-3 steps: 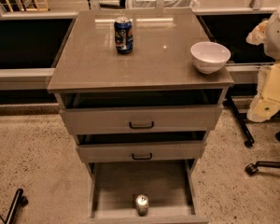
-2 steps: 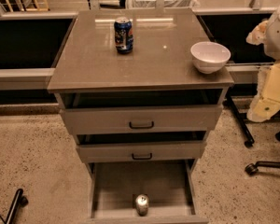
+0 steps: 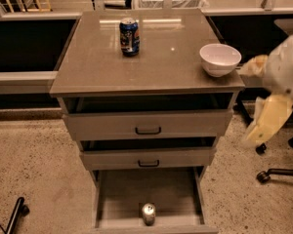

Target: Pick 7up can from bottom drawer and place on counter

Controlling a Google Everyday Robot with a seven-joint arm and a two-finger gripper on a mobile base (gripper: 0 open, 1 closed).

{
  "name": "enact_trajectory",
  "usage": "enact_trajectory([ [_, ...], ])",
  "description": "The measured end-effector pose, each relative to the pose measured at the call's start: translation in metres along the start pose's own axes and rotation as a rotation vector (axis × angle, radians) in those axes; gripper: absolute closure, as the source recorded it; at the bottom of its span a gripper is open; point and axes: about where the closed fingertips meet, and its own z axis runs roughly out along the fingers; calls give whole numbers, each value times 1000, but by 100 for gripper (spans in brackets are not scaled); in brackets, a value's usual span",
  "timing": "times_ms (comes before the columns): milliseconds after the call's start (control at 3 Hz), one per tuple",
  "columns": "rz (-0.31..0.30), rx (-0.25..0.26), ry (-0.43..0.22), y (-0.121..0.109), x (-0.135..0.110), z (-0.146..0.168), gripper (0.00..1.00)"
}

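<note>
The 7up can (image 3: 148, 213) stands upright on the floor of the open bottom drawer (image 3: 117, 199), near its front edge and about the middle. The counter (image 3: 156, 67) is the glossy grey-brown top of the cabinet. My gripper (image 3: 265, 123), on the white and yellowish arm, hangs at the right of the cabinet, beside the top drawer's level and well above and to the right of the can. It holds nothing that I can see.
A blue-labelled can (image 3: 129, 36) stands at the back middle of the counter. A white bowl (image 3: 219, 59) sits near its right edge. The two upper drawers (image 3: 148, 126) are slightly open. Chair wheels (image 3: 263, 175) are on the floor at the right.
My arm and gripper have moved down and a little left, closer to the cabinet's right side. The cans, the bowl and the drawers have not moved.
</note>
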Motion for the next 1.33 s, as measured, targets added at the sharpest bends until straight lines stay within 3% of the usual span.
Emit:
enact_trajectory([
  [333,29,-45,-130,23,17,69,0],
  [667,-35,-35,-196,30,22,103,0],
  [1000,-69,-27,-202,30,22,106,0],
  [1333,-36,-92,-196,28,30,135,0],
])
